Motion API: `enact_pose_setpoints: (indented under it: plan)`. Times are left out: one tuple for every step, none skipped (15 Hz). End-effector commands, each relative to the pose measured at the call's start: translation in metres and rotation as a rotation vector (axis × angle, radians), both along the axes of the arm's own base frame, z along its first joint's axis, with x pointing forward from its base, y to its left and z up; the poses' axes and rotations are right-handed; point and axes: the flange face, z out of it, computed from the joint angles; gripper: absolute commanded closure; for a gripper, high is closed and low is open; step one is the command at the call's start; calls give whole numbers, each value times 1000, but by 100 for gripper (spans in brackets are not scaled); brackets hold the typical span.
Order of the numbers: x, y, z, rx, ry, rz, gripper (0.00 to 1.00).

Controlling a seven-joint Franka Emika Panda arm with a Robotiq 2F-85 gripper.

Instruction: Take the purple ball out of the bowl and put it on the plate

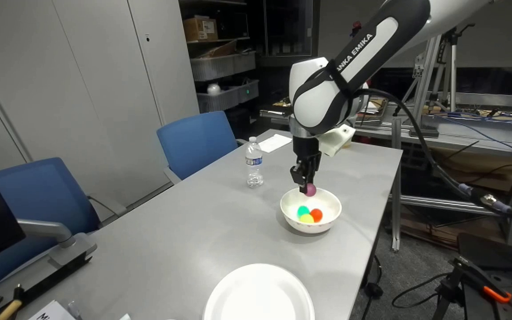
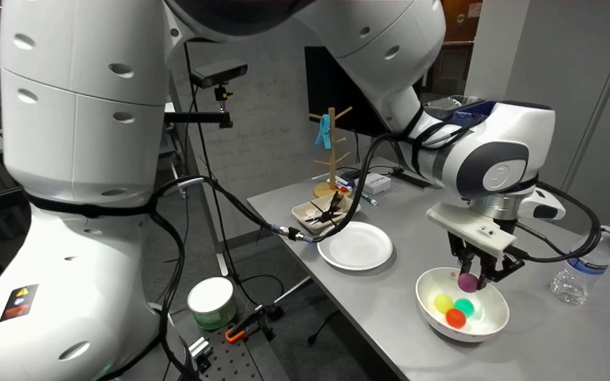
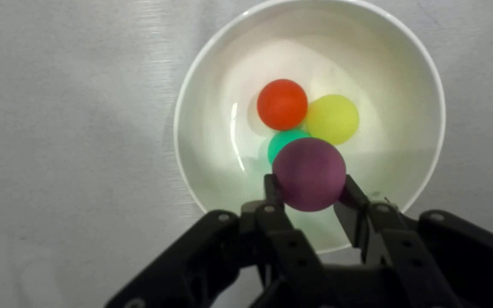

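Observation:
My gripper is shut on the purple ball, with a black finger on each side of it. In both exterior views the purple ball hangs at about rim height over the white bowl, above the balls inside. The bowl's rim surrounds the ball in the wrist view. The flat white plate lies on the table apart from the bowl; it also shows in an exterior view. The plate is out of the wrist view.
A red ball, a yellow ball and a partly hidden green ball lie in the bowl. A water bottle stands near the bowl. A cutlery tray and a wooden stand are beyond the plate.

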Motion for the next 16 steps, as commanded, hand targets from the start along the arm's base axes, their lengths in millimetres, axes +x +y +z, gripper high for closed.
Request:
enact_pose_setpoints:
  plan:
    - [-16,32,28,-1,-16,87,89]
    - [-16,43,33,1,-19,111,89]
    - [-17,53,36,4,-23,133,89]
    - [-18,66,39,7,-22,158,89]
    - [-19,78,40,9,-20,181,89]
    - [-20,91,41,11,-19,205,89]
    - [-21,104,40,16,-17,229,89]
    - [-22,117,38,18,-17,251,89]
    - [-23,129,34,22,-12,273,89]
    - [-23,141,28,18,-4,294,89]
    - [-24,153,23,22,8,317,89]
    - [-25,163,17,24,20,336,89]
    - [-26,173,12,25,28,353,89]
    - [-27,183,6,26,37,368,89]
    - [-28,192,1,26,44,383,89]
    - [-28,202,-4,26,50,399,89]
